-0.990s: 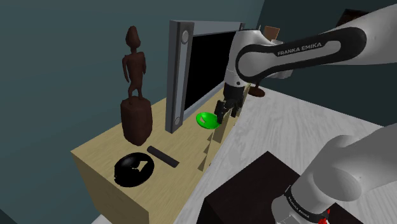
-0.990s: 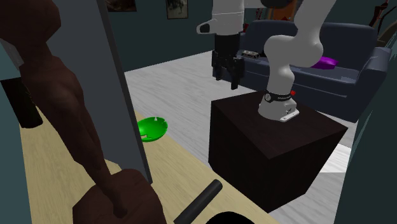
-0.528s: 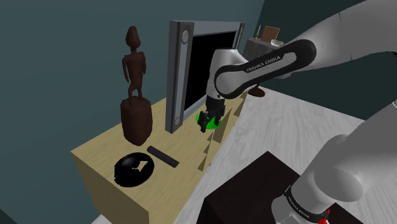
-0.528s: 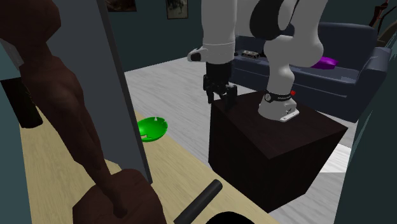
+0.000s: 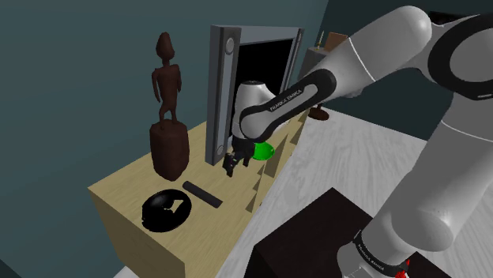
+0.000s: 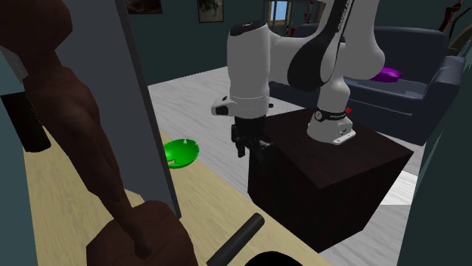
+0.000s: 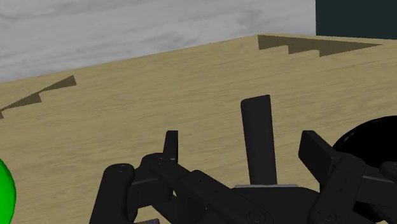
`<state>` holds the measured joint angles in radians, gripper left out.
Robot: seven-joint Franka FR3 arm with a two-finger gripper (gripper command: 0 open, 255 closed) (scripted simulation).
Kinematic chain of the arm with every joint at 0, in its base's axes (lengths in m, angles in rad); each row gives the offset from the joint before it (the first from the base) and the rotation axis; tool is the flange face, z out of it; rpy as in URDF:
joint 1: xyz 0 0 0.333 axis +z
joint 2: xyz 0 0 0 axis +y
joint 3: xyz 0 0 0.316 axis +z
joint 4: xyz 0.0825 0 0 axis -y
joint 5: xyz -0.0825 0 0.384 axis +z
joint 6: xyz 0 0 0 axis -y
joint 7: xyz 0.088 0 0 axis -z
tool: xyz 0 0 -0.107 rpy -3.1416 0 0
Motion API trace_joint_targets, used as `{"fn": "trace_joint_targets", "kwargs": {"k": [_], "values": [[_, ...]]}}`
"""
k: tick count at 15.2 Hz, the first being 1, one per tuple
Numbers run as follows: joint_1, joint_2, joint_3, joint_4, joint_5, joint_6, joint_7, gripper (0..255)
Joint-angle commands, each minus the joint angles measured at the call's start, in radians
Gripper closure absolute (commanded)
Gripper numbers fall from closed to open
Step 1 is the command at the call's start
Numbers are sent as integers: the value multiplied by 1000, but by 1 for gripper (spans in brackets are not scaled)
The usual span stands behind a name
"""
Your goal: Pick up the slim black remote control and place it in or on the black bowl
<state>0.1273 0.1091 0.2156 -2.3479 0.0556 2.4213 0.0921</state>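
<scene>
Over wooden cabinet top (image 5: 118,193), arm (image 5: 316,83) angled down, jaws released, apart, near remote (image 5: 202,193).

A home's living room; blue sofa (image 6: 412,45), television (image 5: 254,83), carved figure (image 5: 167,88).

Dark teal walls (image 5: 71,71), pale plank floor (image 5: 371,150), light wooden sideboard (image 5: 126,188), navy sofa (image 6: 412,45).

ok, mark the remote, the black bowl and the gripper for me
remote (image 5: 202,194), shoulder view, middle of its top face.
black bowl (image 5: 155,224), shoulder view, near-side rim.
gripper (image 5: 230,167), shoulder view, between its fingertips.
</scene>
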Motion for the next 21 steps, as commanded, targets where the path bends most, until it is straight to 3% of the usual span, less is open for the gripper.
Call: {"fn": "trace_joint_targets", "kwargs": {"k": [1, 11, 21], "values": [[13, 81, 6, 39, -19, 46, 11, 0], [105, 461, -4, 332, -114, 151, 45, 0], [125, 552, -22, 356, -131, 217, 56, 0]]}}
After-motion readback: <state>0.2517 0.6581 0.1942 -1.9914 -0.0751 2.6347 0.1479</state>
